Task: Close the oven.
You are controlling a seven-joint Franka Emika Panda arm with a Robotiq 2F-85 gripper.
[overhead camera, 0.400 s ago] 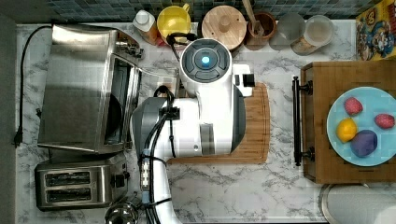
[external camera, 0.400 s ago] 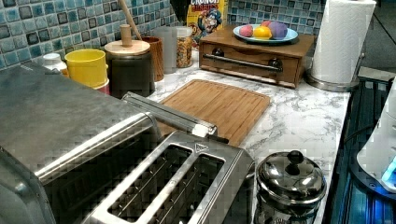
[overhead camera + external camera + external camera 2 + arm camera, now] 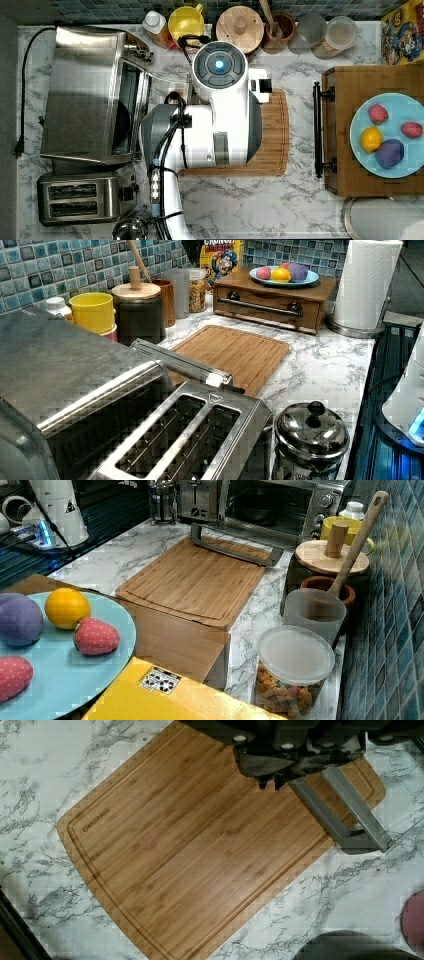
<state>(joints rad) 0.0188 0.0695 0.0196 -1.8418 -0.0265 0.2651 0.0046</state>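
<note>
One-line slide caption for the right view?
Oven door hangs open, its bar handle over the bamboo cutting board on the marble counter.

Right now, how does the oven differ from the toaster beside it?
The oven is larger and boxy; the toaster is smaller and low. The oven opens at the front, its door folded down flat; the toaster has two open slots on top. Both are steel and stand on the marble counter.

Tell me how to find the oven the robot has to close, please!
Look at the marble counter and go to the top view's left end, where two shiny steel machines sit. The oven is the bigger box, above the two-slot toaster in the top view. Its glass door hangs open and flat, its bar handle reaching over the wooden cutting board.
</note>
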